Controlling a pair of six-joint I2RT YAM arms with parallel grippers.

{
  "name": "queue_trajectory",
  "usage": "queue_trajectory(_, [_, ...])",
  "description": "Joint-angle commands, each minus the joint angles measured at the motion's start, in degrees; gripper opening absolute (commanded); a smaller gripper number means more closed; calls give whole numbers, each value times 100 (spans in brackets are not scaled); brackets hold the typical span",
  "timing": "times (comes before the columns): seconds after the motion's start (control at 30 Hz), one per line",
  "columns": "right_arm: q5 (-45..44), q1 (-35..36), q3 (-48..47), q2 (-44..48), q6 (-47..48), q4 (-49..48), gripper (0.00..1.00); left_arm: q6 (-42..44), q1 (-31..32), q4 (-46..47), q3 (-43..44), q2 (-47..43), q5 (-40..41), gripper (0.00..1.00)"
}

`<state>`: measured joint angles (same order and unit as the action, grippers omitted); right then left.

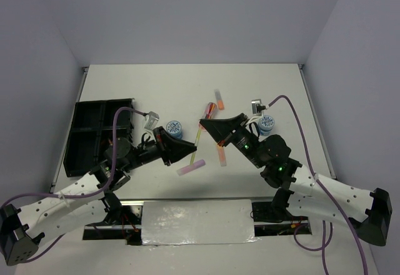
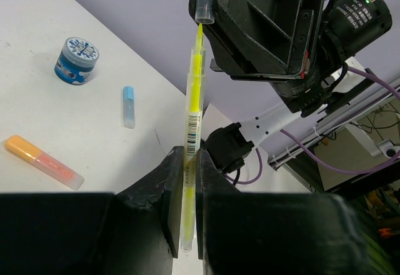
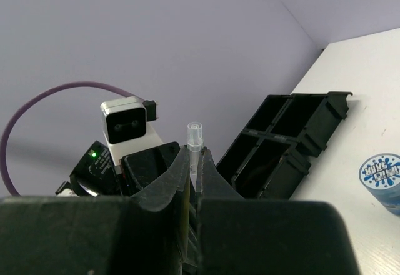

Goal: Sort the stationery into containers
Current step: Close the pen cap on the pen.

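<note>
Left wrist | yellow pen (image 2: pixel 194 94) between left gripper (image 2: pixel 185 162) fingers (image 2: pixel 166 190) | top in right gripper (image 2: pixel 209 5)

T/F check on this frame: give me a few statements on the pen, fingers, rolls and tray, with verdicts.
1. The tray lies on the left arm's side of the table. True.
2. The left fingers are shut on the yellow pen. True.
3. The right fingers are open. False: they are shut on the pen's clear cap.
4. One roll sits in the tray. False: both rolls stand on the table.
</note>
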<state>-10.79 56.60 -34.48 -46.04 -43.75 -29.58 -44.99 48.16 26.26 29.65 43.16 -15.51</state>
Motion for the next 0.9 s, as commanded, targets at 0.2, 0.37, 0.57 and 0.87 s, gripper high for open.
queue_trajectory(0.2, [85,62,-217,34,147,-179,0,122,18,450,164,-62,-102,0])
queue_trajectory(0.37, [-99,71,-305,113,383,-22,0,114,27,450,155,-53,-119,0])
queue_trajectory(0.57, [-257,53,-718,104,814,338,0,78,27,494,111,-18,-146,0])
queue_trajectory(0.87, [-64,62,-657,34,736,348,0,228,27,248,225,-106,-58,0])
